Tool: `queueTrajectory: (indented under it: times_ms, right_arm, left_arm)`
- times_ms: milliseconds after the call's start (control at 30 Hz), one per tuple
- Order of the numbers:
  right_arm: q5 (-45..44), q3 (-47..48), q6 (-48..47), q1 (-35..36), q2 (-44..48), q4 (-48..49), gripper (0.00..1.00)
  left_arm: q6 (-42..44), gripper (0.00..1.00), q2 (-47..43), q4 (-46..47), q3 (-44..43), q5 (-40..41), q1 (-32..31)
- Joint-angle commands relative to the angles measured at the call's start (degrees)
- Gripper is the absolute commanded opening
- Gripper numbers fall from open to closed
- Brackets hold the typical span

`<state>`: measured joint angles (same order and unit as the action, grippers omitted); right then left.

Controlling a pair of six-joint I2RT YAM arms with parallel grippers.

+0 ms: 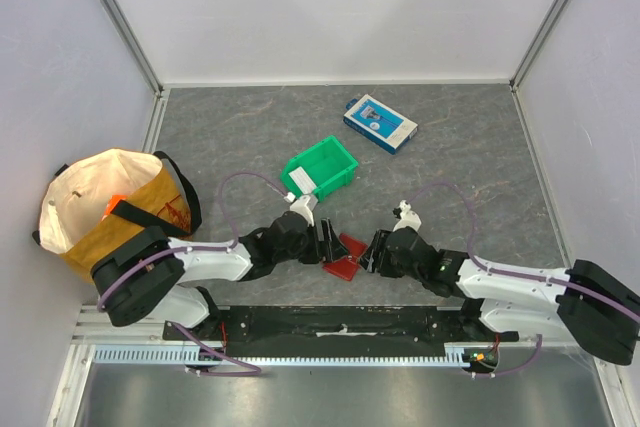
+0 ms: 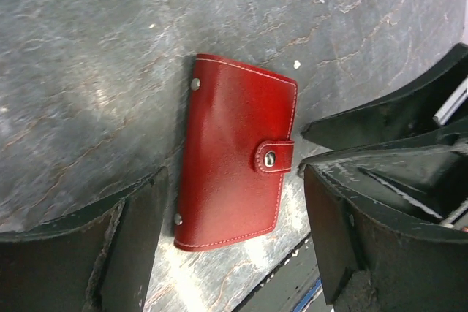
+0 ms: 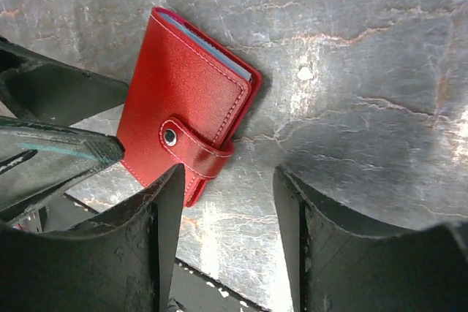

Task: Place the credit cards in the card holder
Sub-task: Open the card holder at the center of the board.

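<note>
Wide and empty, the left jaws and right jaws are held close by the card holder (image 2: 234, 158), which lies snapped shut on the desk (image 2: 88, 49). Only a pale blue edge is seen inside, so how far the task has got cannot be told.

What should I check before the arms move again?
1. Wallet flat on the table: ok.
2. Strap snapped shut: ok.
3. Left gripper open, holding nothing: ok.
4. Right gripper open, holding nothing: ok.
5. Cards all inside: cannot tell; only a pale blue edge shows in the wallet.
6. Right gripper clear of the wallet: cannot tell; one finger overlaps its corner in the right wrist view.
</note>
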<state>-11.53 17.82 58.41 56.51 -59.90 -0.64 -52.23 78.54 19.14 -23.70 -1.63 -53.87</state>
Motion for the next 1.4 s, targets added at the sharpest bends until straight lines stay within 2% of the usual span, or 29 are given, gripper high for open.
queueTrajectory:
  times_ms: [0,233,300,400,500,633,667,700,767,833,967,1100,1367]
  right_arm:
    - [3.88,-2.44,0.64,-0.61,-3.29,9.15,0.59]
    - [7.22,-5.6,4.43,-0.7,-9.44,18.3,0.56]
    - [7.22,-6.05,5.04,-0.7,-10.06,19.19,0.5]
    - [7.05,-7.19,6.01,-0.7,-10.24,20.59,0.45]
    - [5.91,-8.42,6.27,-0.79,-8.75,21.47,0.35]
    - [4.5,-9.47,5.4,-0.7,-4.8,22.0,0.16]
    - [4.24,-9.39,5.05,-0.7,-3.92,21.57,0.14]
    - [3.89,-9.47,4.87,-0.7,-3.13,21.39,0.13]
    - [3.8,-9.83,4.26,-0.7,-1.28,21.65,0.01]
    - [4.14,-10.26,3.73,-0.7,0.13,21.65,0.0]
    - [5.81,-13.86,4.08,-0.7,3.81,27.36,0.0]
    - [6.26,-15.45,3.73,-0.7,9.08,27.45,0.0]
    - [8.1,-15.1,1.27,-0.7,18.15,25.61,0.0]
  left_arm:
    - [2.39,0.8,3.8,4.77,-0.55,-4.43,-0.27]
    - [0.9,0.73,7.76,8.9,1.55,-6.98,-0.28]
    - [0.55,0.65,8.47,9.42,1.99,-7.25,-0.27]
    - [-0.5,0.61,8.91,12.06,3.31,-7.51,-0.19]
    - [-0.68,0.61,8.21,12.5,3.93,-7.08,-0.27]
    - [-0.6,0.59,6.36,12.24,4.1,-6.9,-0.19]
    - [-0.42,0.59,6.01,12.15,4.1,-6.72,-0.27]
    - [-0.25,0.6,5.49,11.63,4.1,-6.55,-0.27]
    - [0.28,0.66,4.61,11.28,4.1,-6.02,-0.19]
    - [0.72,0.73,3.55,10.31,4.02,-4.97,-0.36]
    - [1.07,0.8,2.32,9.52,4.8,-3.21,0.16]
    - [0.2,0.84,0.39,12.58,7.44,-3.99,1.74]
    - [0.37,0.87,0.47,23.91,9.64,-14.09,5.61]
